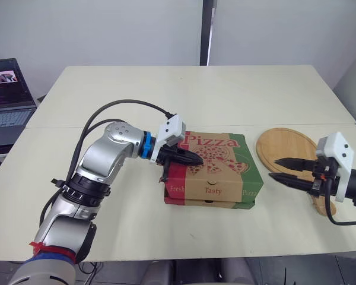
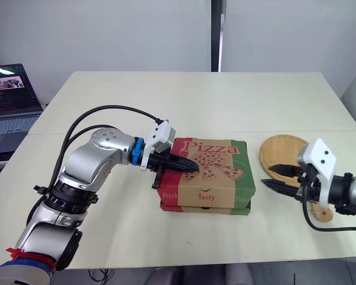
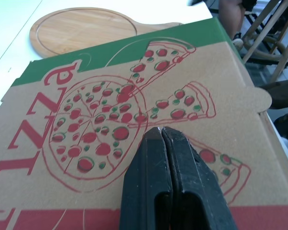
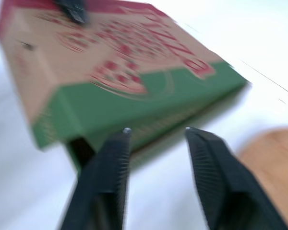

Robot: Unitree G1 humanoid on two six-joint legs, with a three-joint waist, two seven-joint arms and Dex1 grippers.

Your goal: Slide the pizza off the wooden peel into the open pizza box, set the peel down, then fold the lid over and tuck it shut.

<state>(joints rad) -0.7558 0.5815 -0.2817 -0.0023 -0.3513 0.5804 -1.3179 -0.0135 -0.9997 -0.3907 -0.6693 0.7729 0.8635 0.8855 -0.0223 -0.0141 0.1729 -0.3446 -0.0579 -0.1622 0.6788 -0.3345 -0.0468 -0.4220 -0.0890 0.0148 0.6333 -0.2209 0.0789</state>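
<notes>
Sitting right way up: pizza box [image 1: 213, 185], red-green print, front untucked.

A cream table [image 1: 225, 89] is backed by pale walls [image 1: 107, 29]; an open laptop [image 1: 9, 95] is set at left.

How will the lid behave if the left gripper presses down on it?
The lid looks like thin cardboard, so it probably flexes under the shut left gripper. It sits raised above the base, so it likely springs back until tucked.
</notes>
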